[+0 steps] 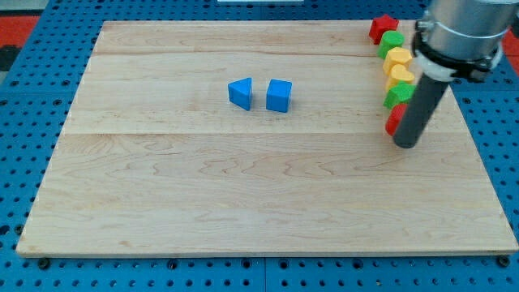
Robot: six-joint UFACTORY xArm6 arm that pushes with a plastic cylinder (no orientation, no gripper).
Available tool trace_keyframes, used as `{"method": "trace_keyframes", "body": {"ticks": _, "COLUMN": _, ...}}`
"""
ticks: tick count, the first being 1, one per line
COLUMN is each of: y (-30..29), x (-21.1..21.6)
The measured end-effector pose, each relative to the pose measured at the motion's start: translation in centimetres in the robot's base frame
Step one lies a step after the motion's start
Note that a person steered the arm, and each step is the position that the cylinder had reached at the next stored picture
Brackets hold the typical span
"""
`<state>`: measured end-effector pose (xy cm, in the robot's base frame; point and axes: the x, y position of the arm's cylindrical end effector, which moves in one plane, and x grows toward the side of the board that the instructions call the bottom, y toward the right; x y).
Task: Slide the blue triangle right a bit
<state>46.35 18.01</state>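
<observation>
Wooden board (243, 186): my tip (406, 144) touches red block (393, 120), holding nothing.

Arm: one, entering at the view's top right corner. Only its lowest section shows, a pale grey cylindrical housing ringed by a black collar (456, 58).

Rod (422, 109): straight, dark, descending from the collar with a slight lean toward the view's left as it goes down.

Tip (406, 143): the rod's blunt lower end, set down at surface height on the view's right side, in the upper half.
</observation>
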Motion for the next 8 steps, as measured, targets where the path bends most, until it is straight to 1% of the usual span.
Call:
{"method": "trace_keyframes", "body": {"ticks": 1, "y": -3.3, "x": -1.3}}
{"method": "trace_keyframes", "body": {"ticks": 4, "y": -6.6, "x": -8.9}}
{"method": "trace_keyframes", "body": {"ticks": 5, "y": -10.1, "x": -12.3}}
{"method": "trace_keyframes", "body": {"ticks": 6, "y": -15.1, "x": -14.6}}
{"method": "trace_keyframes", "body": {"ticks": 7, "y": -20.0, "x": -14.5}}
{"method": "trace_keyframes", "body": {"ticks": 8, "y": -22.9, "x": -12.2}}
